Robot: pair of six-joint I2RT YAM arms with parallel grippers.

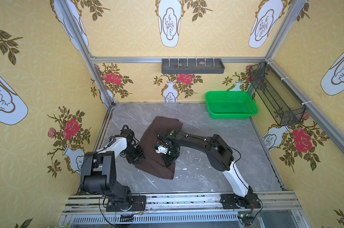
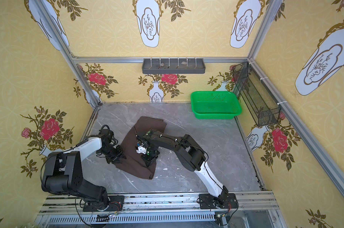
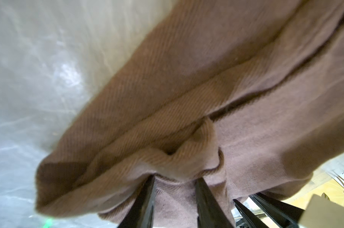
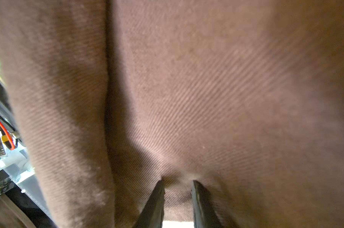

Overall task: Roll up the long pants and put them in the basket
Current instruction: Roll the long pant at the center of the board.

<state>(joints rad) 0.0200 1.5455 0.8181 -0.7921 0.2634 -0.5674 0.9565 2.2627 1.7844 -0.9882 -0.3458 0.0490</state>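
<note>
Brown pants lie as long band on grey table, seen in both top views. On left gripper, fingers slightly apart, bunched edge fold clamped between tips, rest of cloth stretching beyond fingertips. On right gripper, fingers narrowly apart, tips just over cloth, nothing pinched. Green basket well beyond fingers, apart from pants.
</note>
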